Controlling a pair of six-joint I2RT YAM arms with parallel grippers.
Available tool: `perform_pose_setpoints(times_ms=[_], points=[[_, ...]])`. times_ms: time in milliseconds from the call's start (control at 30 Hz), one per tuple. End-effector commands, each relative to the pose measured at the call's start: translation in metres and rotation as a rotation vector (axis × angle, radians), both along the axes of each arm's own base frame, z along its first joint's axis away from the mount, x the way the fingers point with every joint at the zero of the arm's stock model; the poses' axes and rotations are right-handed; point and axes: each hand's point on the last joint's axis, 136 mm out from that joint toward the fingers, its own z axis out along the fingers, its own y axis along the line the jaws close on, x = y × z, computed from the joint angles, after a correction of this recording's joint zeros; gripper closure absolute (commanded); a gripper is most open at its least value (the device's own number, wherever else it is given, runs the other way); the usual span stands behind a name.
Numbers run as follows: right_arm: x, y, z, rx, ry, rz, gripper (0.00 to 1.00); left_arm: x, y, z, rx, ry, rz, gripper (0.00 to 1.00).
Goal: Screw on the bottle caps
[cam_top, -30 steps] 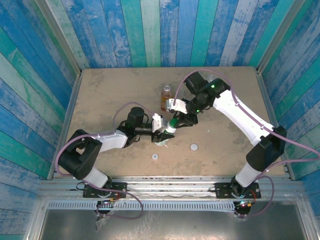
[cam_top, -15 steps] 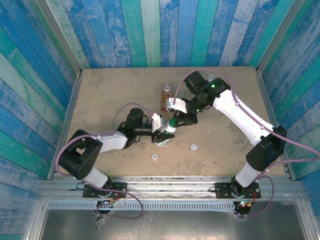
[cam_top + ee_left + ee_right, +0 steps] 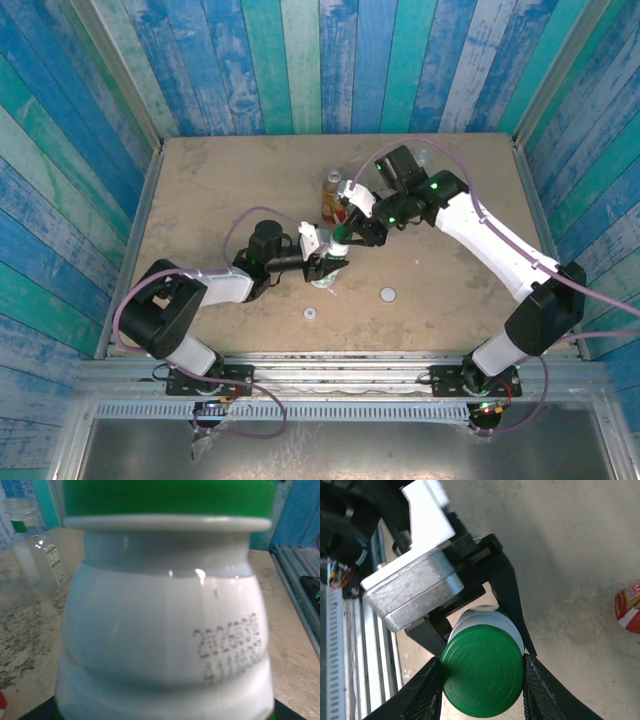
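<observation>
Centrally on the counter (image 3: 200, 190), the white bottle (image 3: 160, 630) is held upright in the left jaws, which are closed on its body from both sides. The right wrist view shows their black fingers (image 3: 512, 600) flanking the bottle just below its neck. The green cap (image 3: 482, 672) sits on top of that bottle. The right jaws come at it from above, narrowed to the cap's width, with one finger (image 3: 422, 692) pressed against each side of its rim. From the left wrist camera the bottle looms close and blurred, its pale shoulder bearing a dotted printed code, and the cap's green edge rests above a white collar. How far the cap is threaded down cannot be told. The amber bottle (image 3: 331, 197) stands just behind the spot where the two arms meet, near the white bottle but apart from it. The clear bottle (image 3: 32, 545) stands on the counter off to one side in the left wrist view, with a small green-and-white label on its side. The white cap (image 3: 388, 295) lies flat in front and to the right of the white bottle. The small pale cap (image 3: 311, 313) lies closer to the counter's near edge. Both lie apart from the bottles and the arms.
</observation>
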Motion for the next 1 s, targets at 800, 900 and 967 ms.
perform_pose_setpoints(times_ms=[800,900,967], points=[[-0.043,-0.009,0.047,0.170,-0.208,0.197,0.33,-0.025,-0.008,0.052,-0.105,-0.130,-0.193,0.50],[-0.046,-0.007,0.052,0.190,-0.232,0.235,0.35,-0.034,-0.010,0.054,-0.118,-0.115,-0.257,0.50],[-0.035,-0.012,0.054,0.186,-0.223,0.202,0.37,-0.036,-0.011,0.054,-0.117,-0.115,-0.274,0.50]])
